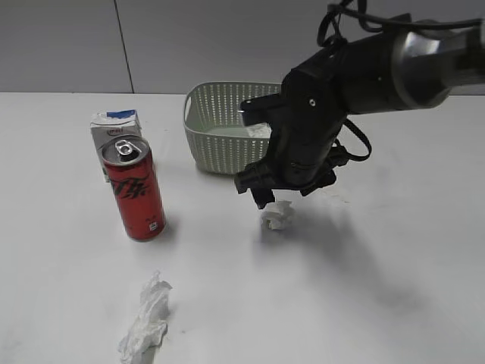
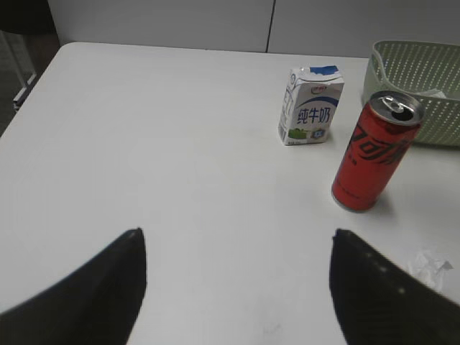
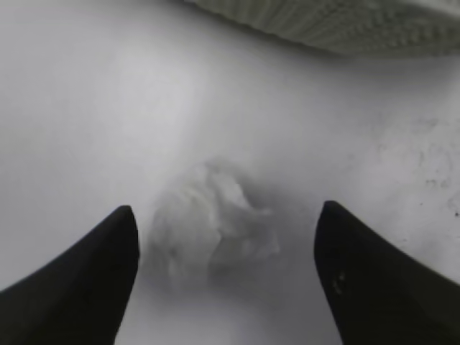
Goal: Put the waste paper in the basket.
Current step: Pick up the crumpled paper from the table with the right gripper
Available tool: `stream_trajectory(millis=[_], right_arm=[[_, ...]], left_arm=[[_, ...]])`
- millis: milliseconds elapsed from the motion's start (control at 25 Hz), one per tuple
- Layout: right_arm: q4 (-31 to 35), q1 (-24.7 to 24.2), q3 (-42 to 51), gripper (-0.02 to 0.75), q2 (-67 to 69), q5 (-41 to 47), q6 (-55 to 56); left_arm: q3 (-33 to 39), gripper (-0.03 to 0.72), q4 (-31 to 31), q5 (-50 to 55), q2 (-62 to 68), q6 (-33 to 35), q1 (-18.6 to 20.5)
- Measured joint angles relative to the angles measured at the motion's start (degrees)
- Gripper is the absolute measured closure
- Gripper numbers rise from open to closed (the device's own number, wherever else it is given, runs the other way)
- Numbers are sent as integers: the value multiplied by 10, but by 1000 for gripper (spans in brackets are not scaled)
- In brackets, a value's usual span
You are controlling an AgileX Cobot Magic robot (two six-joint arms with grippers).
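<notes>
A small crumpled wad of waste paper [image 1: 278, 215] lies on the white table just in front of the pale green basket [image 1: 206, 144]. My right gripper [image 1: 267, 199] hangs right above it, open; the wad [image 3: 213, 219] sits between its two fingers, untouched. An elongated wad [image 1: 147, 317] lies at the front left; its edge shows in the left wrist view [image 2: 430, 263]. White paper [image 1: 254, 130] lies inside the basket. My left gripper [image 2: 237, 244] is open and empty over bare table, out of the exterior view. The basket also shows in the left wrist view [image 2: 417, 72] and in the right wrist view [image 3: 338, 21].
A red can [image 1: 135, 189] stands left of the basket, with a white-and-blue carton [image 1: 115, 130] right behind it. Both show in the left wrist view: the can [image 2: 374, 152] and the carton [image 2: 310, 105]. A grey wall runs behind the table.
</notes>
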Motion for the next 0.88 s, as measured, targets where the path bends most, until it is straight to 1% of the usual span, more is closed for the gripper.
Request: stream_trajectory(millis=[80,200,440,480,560,600,640,720,800,840,880], right_arm=[[-6,-1,-8,164,21,-8,10],[2,-1,-14,166,40,-26,20],[5,-1,-18,166,66,-24,38],[5,-1,-18,172,66,-23,38],[7,-1,-19,211,67,-20,40],[7,-1,-19,253,67,-17,40],[7,-1,-19,310,67,-12,41],[7,-1,-20,449,66,0,41],[7,-1,-19,614,60,14,36],[7,-1,-19,664,55,19,32],[7,-1,-18,696,46,21,27]], left_arm=[[0,100,0,0,0,1,0],[0,100,0,0,0,1,0],[0,100,0,0,0,1,0],[0,100,1,0,0,1,0],[0,100,1,0,0,0,0],[0,100,1,0,0,1,0],[0,100,1,0,0,1,0],[0,100,1,0,0,1,0],[0,100,1,0,0,1,0],[0,100,1,0,0,0,0],[0,100,1,0,0,0,0]])
